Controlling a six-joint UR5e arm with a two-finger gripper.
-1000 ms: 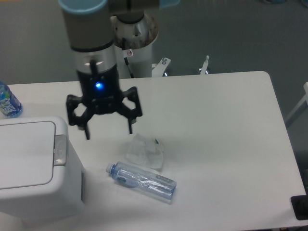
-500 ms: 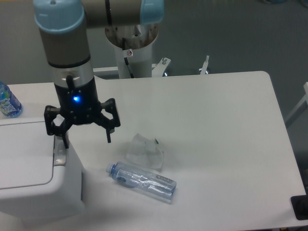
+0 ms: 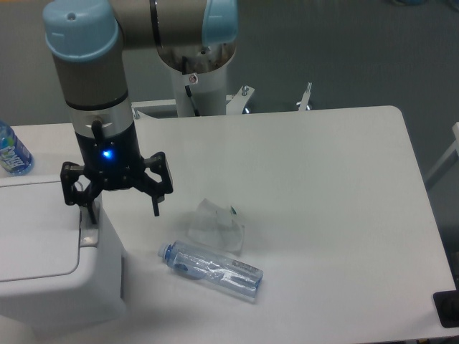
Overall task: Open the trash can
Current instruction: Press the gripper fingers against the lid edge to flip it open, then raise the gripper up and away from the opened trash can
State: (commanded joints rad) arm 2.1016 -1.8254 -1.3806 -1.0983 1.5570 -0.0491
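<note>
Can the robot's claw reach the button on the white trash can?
Probably yes. The open gripper hangs right over the trash can edge, one finger just above the grey button, and nothing lies between them.

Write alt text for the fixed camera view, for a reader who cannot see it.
A robot arm's open gripper hangs over the grey push-button strip at the edge of a white trash can whose lid is shut. On the white table beside the bin lie a clear plastic bottle and a crumpled clear wrapper; another bottle stands at the far left edge.
</note>
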